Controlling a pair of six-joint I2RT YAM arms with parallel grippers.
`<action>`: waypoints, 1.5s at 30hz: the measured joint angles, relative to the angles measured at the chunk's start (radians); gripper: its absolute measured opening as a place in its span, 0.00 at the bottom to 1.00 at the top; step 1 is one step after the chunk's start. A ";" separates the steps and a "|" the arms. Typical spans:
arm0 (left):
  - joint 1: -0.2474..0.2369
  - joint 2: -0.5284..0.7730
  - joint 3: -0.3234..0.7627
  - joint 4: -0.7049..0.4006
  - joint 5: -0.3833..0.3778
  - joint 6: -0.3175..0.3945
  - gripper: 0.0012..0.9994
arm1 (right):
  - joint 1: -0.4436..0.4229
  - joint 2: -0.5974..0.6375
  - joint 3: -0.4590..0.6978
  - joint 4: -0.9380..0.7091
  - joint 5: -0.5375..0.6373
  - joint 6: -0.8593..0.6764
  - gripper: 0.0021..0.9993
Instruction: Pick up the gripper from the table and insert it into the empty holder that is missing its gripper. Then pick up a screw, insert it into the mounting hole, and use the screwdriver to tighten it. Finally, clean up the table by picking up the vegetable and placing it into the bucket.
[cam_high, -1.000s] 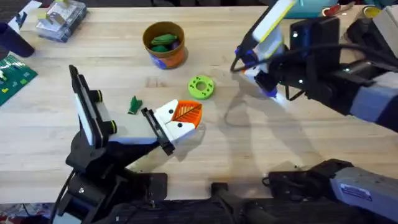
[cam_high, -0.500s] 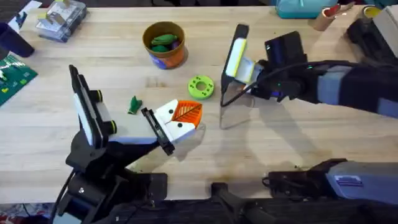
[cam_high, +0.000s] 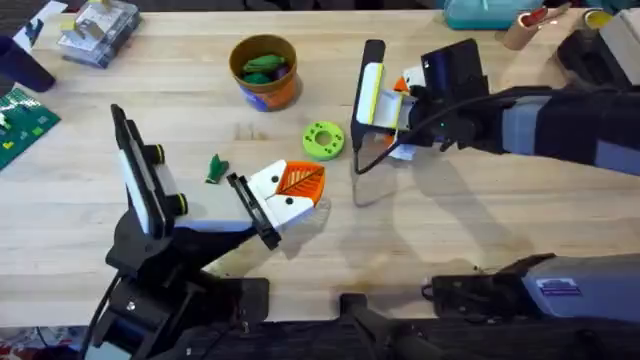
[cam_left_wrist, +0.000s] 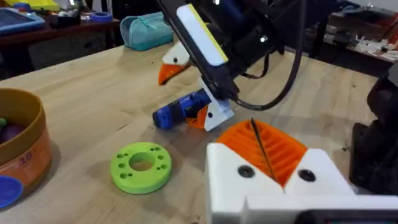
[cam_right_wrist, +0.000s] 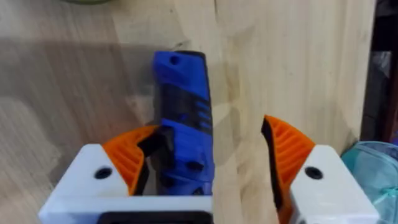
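The blue screwdriver (cam_right_wrist: 180, 124) lies on the table between the fingers of my right gripper (cam_right_wrist: 208, 134), touching one orange pad with a wide gap to the other. This gripper (cam_high: 400, 115) stands open, low over the table to the right of the green disc. From the left wrist view the screwdriver (cam_left_wrist: 183, 109) rests under it. My left gripper (cam_high: 300, 183) is shut, orange pads together, near the table's middle. The dark green vegetable (cam_high: 216, 168) lies on the wood to its left. The orange bucket (cam_high: 265, 70) stands behind, with green pieces inside. The loose gripper and the screw are out of view.
A light green round disc with holes (cam_high: 323, 139) lies between the two grippers. A clear plastic box (cam_high: 97, 28) and a green circuit board (cam_high: 20, 120) sit at the far left. A teal case (cam_high: 480, 12) is at the back edge.
My right arm has come down from high near the camera and moved left, ending low over the table beside the green disc with the screwdriver. The left arm has not moved.
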 joint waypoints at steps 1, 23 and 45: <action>0.000 0.000 0.000 0.000 0.000 0.000 0.02 | 0.004 0.000 0.003 -0.001 0.006 -0.008 0.99; 0.000 0.000 0.000 0.000 0.000 0.000 0.02 | 0.140 -0.360 -0.052 -0.357 -0.156 0.037 0.99; 0.000 0.000 0.000 0.000 -0.001 0.000 0.02 | 0.138 -0.984 -0.052 -0.486 -0.271 0.725 0.99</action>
